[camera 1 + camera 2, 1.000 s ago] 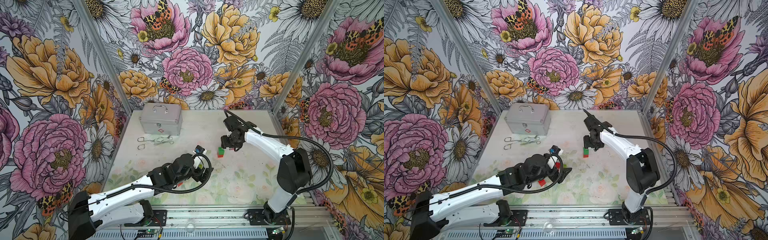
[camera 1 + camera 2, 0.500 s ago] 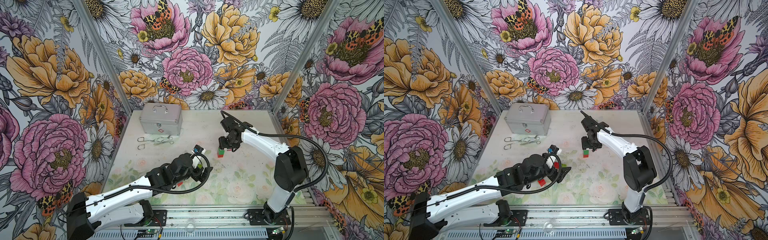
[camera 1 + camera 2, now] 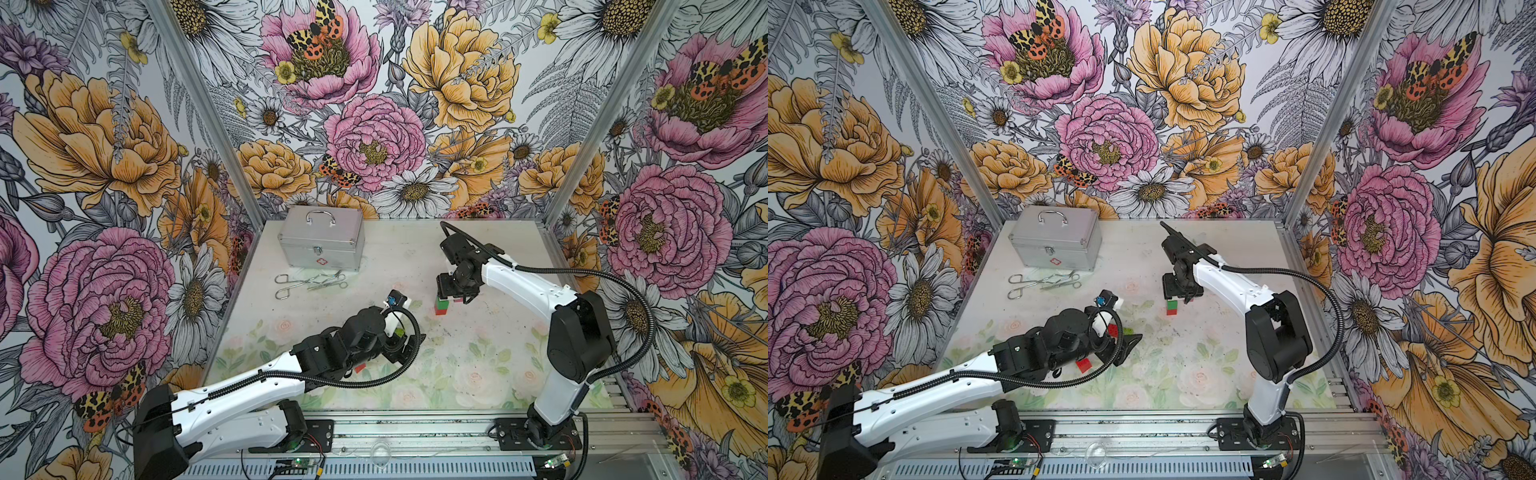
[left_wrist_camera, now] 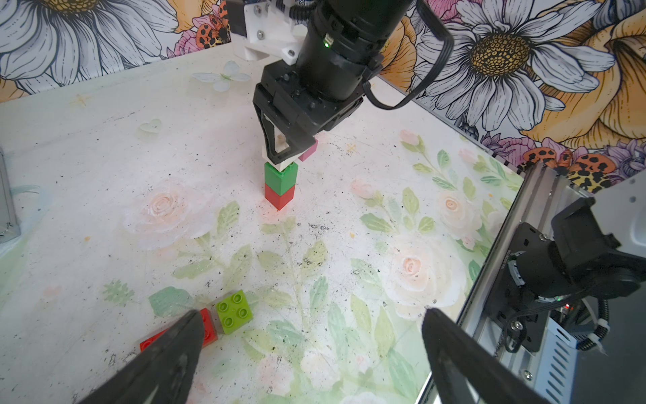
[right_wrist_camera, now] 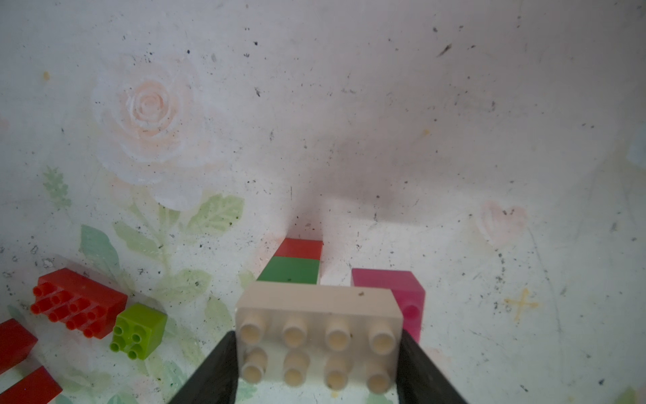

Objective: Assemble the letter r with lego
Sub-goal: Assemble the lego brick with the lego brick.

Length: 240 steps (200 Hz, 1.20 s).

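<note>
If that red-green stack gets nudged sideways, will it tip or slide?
Likely tip: the red-green stack is tall on a single-brick footing. The white brick overhangs one side, probably making it top-heavy. On the smooth table it might slide first.

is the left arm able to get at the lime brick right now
Probably yes: the left claw is open and the lime brick lies just ahead of it, uncovered. A red brick close beside it may crowd one finger.
</note>
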Motion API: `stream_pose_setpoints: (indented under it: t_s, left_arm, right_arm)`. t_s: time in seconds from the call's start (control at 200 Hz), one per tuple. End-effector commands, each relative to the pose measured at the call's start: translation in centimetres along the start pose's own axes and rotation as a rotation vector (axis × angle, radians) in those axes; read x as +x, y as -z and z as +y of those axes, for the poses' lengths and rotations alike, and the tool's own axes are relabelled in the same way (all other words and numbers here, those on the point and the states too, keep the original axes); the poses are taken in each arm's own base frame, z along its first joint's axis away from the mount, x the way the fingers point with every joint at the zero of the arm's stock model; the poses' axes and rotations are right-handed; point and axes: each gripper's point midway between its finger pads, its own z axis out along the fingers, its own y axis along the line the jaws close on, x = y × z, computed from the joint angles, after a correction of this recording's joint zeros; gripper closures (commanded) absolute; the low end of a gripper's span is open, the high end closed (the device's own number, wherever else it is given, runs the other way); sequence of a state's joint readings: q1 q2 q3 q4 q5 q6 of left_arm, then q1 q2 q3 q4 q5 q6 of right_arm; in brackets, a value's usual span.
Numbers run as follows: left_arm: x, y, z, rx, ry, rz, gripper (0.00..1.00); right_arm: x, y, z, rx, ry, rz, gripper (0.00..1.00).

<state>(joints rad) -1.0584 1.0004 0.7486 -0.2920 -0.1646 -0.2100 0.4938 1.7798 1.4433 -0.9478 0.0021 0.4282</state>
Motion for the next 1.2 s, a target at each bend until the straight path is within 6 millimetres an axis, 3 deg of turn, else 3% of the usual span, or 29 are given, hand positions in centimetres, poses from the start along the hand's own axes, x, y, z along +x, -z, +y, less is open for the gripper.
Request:
stream_pose_setpoints:
  t_s: [0.0,0.53,1.196]
  left_arm:
    - [0.1,0.3,0.1,-0.009,0.009,-0.012,0.01]
    - [0.2,0.3,0.1,-0.007,0.014,-0.013,0.01]
    - [0.0,0.7,0.2,-0.006,0.017,-0.027,0.01]
  right_arm:
    - [-0.7,0.0,0.6,-0.009,-0.003,-0.017,0.60]
    - [0.3,-0.6,0.0,0.022,-0.006,0.001,0.61]
    - [-0.2,1.2,-0.1,0.016,-0.025,-0.048,0.61]
